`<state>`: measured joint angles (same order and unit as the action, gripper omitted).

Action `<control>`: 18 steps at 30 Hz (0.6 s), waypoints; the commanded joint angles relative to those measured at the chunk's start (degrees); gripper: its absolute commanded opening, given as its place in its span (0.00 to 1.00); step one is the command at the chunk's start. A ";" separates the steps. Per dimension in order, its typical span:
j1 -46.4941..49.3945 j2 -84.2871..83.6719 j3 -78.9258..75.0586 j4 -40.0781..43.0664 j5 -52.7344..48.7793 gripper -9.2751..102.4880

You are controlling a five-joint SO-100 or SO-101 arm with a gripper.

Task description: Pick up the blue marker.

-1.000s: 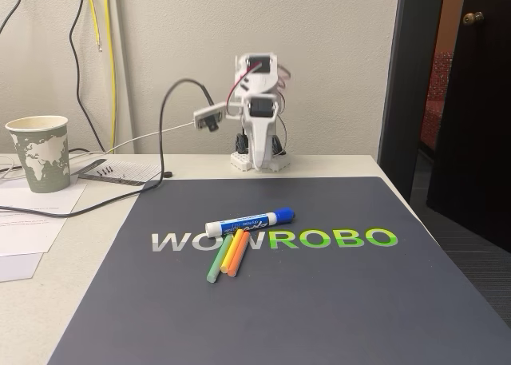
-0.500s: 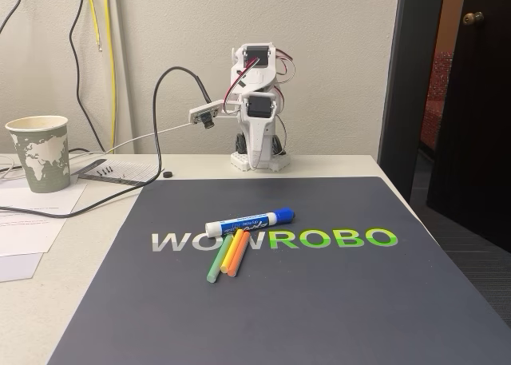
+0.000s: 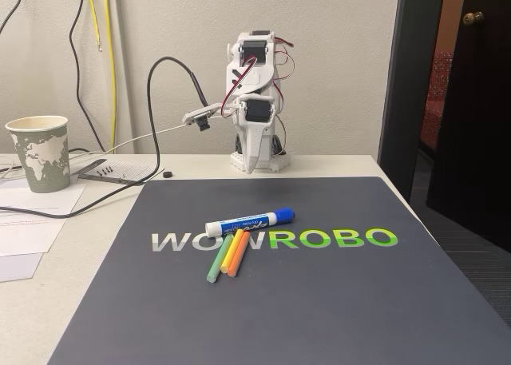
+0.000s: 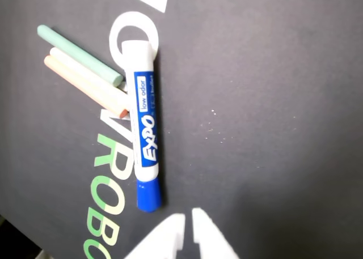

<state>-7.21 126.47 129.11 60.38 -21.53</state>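
Since the earlier frames the white plastic robot arm (image 3: 254,101) is unfolding – its upper part is rising and the small camera bracket at its side is tilting down toward the table. To my judgement, the reach toward the target is only beginning, and nothing on the mat has moved.

On the large dark grey mat with the printed "WONROBO" letters (image 3: 319,301), the thick white marker with the blue label and blue cap (image 3: 250,220) is lying flat near the middle, touching the ends of three thin chalk-like sticks – green, yellow and orange (image 3: 227,255).

In the wrist view the white claw (image 4: 187,228) is hanging in the air just beside the blue cap; its fingertips (image 4: 207,239) are almost pressed together, with only a narrow gap, and are holding nothing.
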 commanded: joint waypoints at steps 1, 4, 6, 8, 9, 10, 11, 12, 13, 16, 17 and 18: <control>-0.53 -4.31 -6.24 1.93 -2.11 0.08; -0.62 -8.09 -9.84 3.69 -3.34 0.08; -0.79 -9.32 -10.46 3.52 -4.31 0.08; -1.14 -10.81 -11.25 3.16 -5.27 0.08; -1.14 -11.95 -12.30 3.43 -5.71 0.08; -1.23 -13.45 -13.71 4.39 -6.15 0.08; -1.41 -15.03 -15.38 5.54 -6.94 0.08; -1.58 -16.44 -16.96 6.77 -7.73 0.08; -1.76 -17.67 -18.54 7.91 -8.35 0.08; -2.29 -19.51 -20.57 8.96 -9.23 0.08; -2.46 -19.60 -20.65 8.79 -9.23 0.08; -2.64 -19.86 -20.83 8.70 -9.49 0.08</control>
<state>-9.32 107.05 111.45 68.82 -30.15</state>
